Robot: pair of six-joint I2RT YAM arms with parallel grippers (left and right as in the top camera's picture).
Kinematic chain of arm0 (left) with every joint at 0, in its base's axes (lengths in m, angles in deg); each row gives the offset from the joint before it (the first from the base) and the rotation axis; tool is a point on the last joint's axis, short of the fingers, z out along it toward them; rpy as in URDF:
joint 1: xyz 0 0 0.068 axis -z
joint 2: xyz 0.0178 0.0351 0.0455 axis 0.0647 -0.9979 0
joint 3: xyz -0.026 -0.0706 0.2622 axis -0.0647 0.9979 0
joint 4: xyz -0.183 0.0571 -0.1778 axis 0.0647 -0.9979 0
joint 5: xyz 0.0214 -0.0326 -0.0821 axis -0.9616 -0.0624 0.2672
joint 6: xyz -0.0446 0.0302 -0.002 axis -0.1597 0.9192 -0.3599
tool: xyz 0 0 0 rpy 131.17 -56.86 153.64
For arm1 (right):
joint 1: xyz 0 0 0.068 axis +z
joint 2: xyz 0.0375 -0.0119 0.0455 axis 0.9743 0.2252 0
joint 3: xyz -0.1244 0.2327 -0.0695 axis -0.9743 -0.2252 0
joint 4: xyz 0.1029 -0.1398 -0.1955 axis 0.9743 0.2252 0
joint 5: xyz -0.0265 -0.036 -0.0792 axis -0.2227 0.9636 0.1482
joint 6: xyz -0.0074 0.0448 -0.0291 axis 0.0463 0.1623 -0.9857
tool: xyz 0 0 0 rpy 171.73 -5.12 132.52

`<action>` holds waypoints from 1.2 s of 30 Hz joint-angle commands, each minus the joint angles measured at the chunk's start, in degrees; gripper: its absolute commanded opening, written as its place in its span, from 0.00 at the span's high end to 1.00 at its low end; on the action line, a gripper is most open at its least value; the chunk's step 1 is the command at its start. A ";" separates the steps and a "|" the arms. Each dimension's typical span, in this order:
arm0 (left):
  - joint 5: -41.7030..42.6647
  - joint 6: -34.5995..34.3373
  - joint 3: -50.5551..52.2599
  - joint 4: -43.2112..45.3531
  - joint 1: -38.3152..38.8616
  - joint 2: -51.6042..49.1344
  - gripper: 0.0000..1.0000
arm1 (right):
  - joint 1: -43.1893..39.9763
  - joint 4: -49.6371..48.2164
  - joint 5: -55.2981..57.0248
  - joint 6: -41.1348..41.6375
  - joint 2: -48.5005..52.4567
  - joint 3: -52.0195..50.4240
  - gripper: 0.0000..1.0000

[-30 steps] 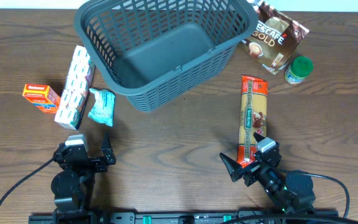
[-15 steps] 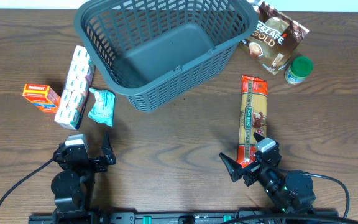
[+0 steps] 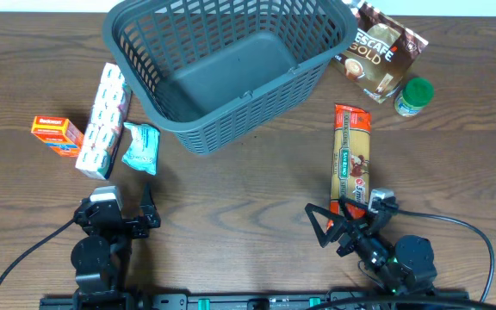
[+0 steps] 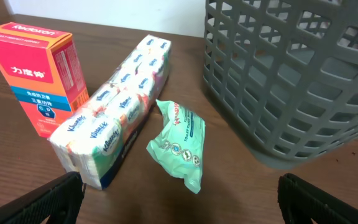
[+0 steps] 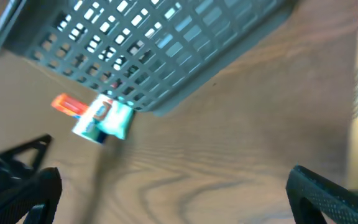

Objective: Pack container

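The dark grey slotted basket (image 3: 222,65) stands empty at the table's back centre; it also shows in the left wrist view (image 4: 297,74) and the right wrist view (image 5: 160,50). My left gripper (image 3: 126,220) is open and empty at the front left, short of a green wipes pack (image 3: 139,146) (image 4: 179,146), a long tissue pack (image 3: 103,120) (image 4: 114,124) and an orange box (image 3: 57,135) (image 4: 36,71). My right gripper (image 3: 341,226) is open and empty at the near end of a long red and yellow pasta pack (image 3: 351,164).
A Nescafe Gold coffee pouch (image 3: 377,50) and a green-lidded jar (image 3: 414,96) lie at the back right beside the basket. Black cables run from both wrists to the front edge.
My right gripper has swung near the pasta pack's end; its wrist view is motion-blurred. The left arm and all items are unmoved.
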 commanded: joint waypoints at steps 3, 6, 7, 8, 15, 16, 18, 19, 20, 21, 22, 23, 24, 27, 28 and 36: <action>-0.26 0.76 1.27 -0.37 -0.33 0.35 0.01 | -0.09 0.17 -7.72 3.10 -0.17 -0.81 0.01; -0.26 0.76 1.27 -0.37 -0.33 0.35 0.02 | -0.09 0.22 -10.19 2.36 1.92 -0.59 0.01; -0.26 0.76 1.27 -0.37 -0.33 0.35 0.01 | -0.09 0.07 -10.67 1.86 3.23 -0.17 0.01; -0.26 0.76 1.27 -0.37 -0.33 0.35 0.02 | -0.09 -0.15 -11.02 0.85 4.83 0.57 0.01; -0.26 0.76 1.27 -0.37 -0.33 0.35 0.02 | -0.09 5.03 -7.85 -11.65 21.70 15.06 0.01; -0.26 0.76 1.27 -0.37 -0.33 0.35 0.02 | -0.09 6.69 -6.78 -13.90 25.07 18.18 0.01; -0.26 0.76 1.27 -0.37 -0.33 0.35 0.02 | -0.09 9.49 -5.07 -17.57 31.34 24.24 0.01; -0.26 0.76 1.27 -0.37 -0.33 0.35 0.01 | -0.09 10.73 -4.22 -19.21 34.16 27.17 0.01; -0.26 0.76 1.27 -0.37 -0.33 0.35 0.02 | -0.09 12.17 -2.95 -20.85 37.38 30.60 0.01; -0.26 0.76 1.27 -0.37 -0.33 0.35 0.01 | -0.09 13.51 -1.79 -22.23 40.44 34.05 0.01; -0.26 0.76 1.27 -0.37 -0.33 0.35 0.02 | -0.09 14.53 -0.92 -23.80 43.50 37.59 0.01; -0.26 0.76 1.27 -0.37 -0.33 0.35 0.02 | -0.09 15.37 0.09 -25.22 46.45 41.18 0.01; -0.26 0.76 1.27 -0.37 -0.33 0.35 0.01 | -0.09 16.09 1.31 -26.18 49.24 44.76 0.02; -0.26 0.76 1.27 -0.37 -0.33 0.35 0.01 | -0.09 17.49 4.48 -28.63 56.35 54.49 0.15; -0.26 0.76 1.27 -0.37 -0.33 0.35 0.02 | -0.09 18.08 5.92 -29.51 58.88 58.16 0.15; -0.26 0.76 1.27 -0.37 -0.33 0.35 0.01 | -0.09 26.32 13.90 -35.47 79.06 86.71 0.22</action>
